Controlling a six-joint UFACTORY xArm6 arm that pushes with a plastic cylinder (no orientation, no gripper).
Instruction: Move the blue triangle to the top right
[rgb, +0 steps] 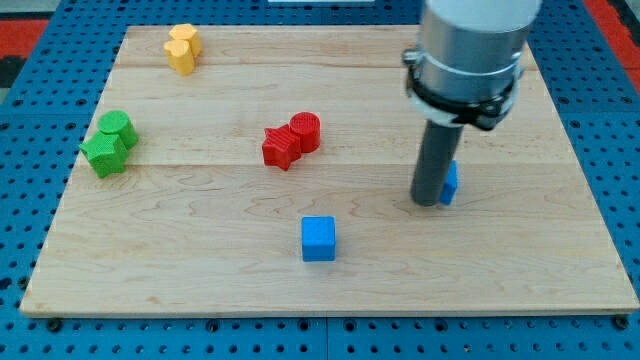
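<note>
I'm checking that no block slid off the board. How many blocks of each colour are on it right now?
Yellow: 2, the yellow blocks, top left.
Green: 2, the green block and the green cylinder, touching.
Red: 2, the red star and the red cylinder, touching.
Blue: 2, the blue cube and the blue triangle, mostly hidden behind my tip.
Total: 8

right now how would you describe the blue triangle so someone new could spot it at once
Start at the wooden board and go to its right half, where my tip rests. The blue triangle peeks out from behind the rod on the view's right, mostly hidden. The blue cube sits alone in the open, lower and further left.
</note>
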